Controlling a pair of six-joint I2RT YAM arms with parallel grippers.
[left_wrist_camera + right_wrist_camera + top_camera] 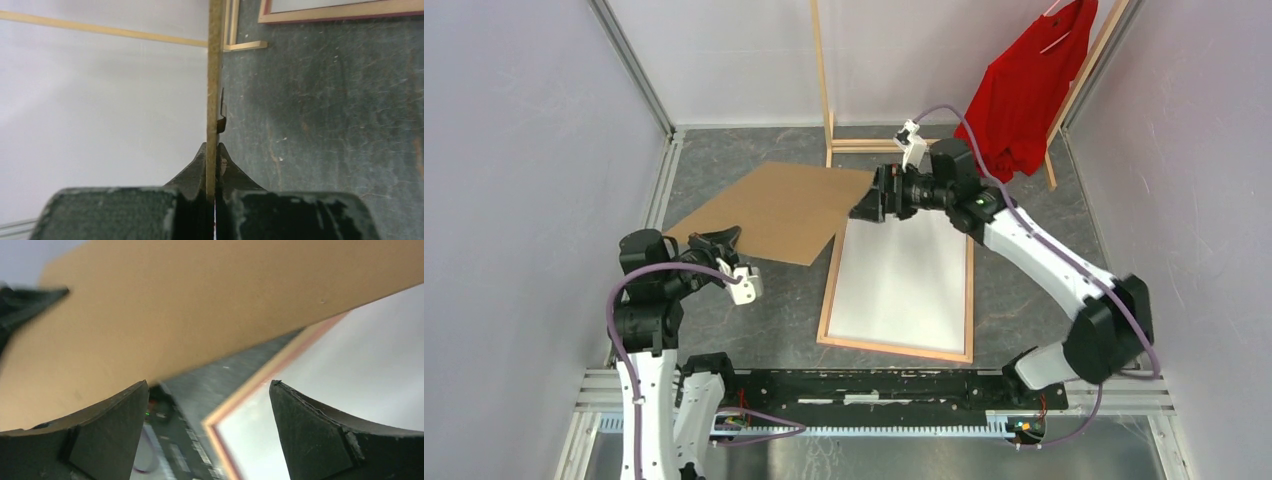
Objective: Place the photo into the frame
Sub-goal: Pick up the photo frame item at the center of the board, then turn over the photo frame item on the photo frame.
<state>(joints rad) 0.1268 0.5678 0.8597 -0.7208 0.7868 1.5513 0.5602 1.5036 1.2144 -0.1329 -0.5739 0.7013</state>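
Wood-rimmed frame (970,300) lies face-down mid-table. Its brown backing board (774,210) is held aside, apparently to keep the opening clear. The left gripper (724,240) clamps the board's near edge while the right gripper (869,208) gapes at its far corner. The white sheet (904,280) inside may be the photo.

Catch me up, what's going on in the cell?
The left gripper is shut on the edge of the brown backing board, holding it left of the frame, one corner overlapping it. The right gripper sits open at that corner, gripping nothing. The frame lies flat, white surface up; no printed picture is visible.
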